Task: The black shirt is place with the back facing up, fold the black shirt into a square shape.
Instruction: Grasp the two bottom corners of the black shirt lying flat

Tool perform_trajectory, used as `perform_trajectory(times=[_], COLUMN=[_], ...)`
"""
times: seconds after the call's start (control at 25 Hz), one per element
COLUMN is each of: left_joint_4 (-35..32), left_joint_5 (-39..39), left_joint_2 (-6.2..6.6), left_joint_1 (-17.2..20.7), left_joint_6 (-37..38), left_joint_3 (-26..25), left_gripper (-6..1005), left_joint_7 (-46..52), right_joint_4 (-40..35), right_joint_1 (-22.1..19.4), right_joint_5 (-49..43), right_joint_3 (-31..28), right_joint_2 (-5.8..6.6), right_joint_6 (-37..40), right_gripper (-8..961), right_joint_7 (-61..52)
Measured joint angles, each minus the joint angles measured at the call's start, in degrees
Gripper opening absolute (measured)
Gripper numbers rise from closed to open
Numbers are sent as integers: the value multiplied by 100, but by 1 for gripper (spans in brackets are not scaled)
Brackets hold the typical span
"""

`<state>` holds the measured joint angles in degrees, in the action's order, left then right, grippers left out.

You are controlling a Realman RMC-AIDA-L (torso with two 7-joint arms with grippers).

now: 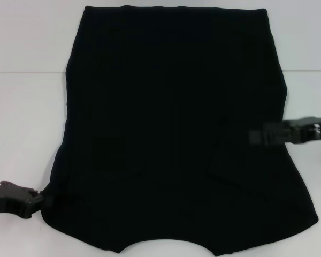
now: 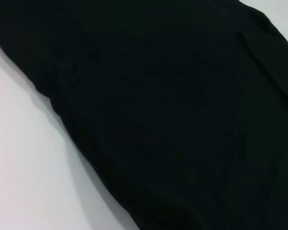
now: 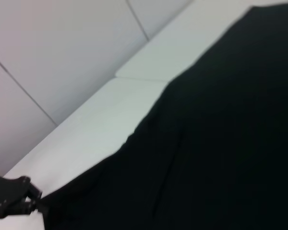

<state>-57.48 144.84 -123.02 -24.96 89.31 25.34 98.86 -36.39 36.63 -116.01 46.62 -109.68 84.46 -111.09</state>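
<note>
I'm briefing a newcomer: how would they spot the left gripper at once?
Start at the white table, nearly covered by the black shirt. Follow the shirt's edge to its near corner on the robot's left: the left gripper meets the cloth there, while the right gripper reaches over the shirt's opposite side.

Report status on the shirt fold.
Left gripper at shirt's near left edge. Right gripper over right side. Sleeves folded in. Nothing in the way.

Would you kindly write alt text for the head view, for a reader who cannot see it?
A black shirt lies spread on a white table, sleeves folded in. The left gripper sits at its near left edge, and the right gripper reaches over its right edge.
</note>
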Motion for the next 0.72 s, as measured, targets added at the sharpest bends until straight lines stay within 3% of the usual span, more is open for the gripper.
perform_trajectory(times=[0.24,0.36,0.72], left_joint_4=[-1,-1,35], left_joint_5=[8,5,-1], left_joint_2=[-31,-54,-83], left_joint_1=[-68,-72,-71], left_joint_6=[20,23,-20], left_joint_3=[15,14,24], left_gripper=[20,21,21], left_joint_7=[61,63,37], right_joint_4=[-61,-73,-69], right_joint_1=[-298,-389,-433], right_joint_5=[-459,-744,-1662], right_joint_3=[-62,-71,-165], right_joint_2=[312,406,420], right_joint_6=[554,717,861], right_gripper=[924,924,924], right_joint_7=[-826,-1146,-1541])
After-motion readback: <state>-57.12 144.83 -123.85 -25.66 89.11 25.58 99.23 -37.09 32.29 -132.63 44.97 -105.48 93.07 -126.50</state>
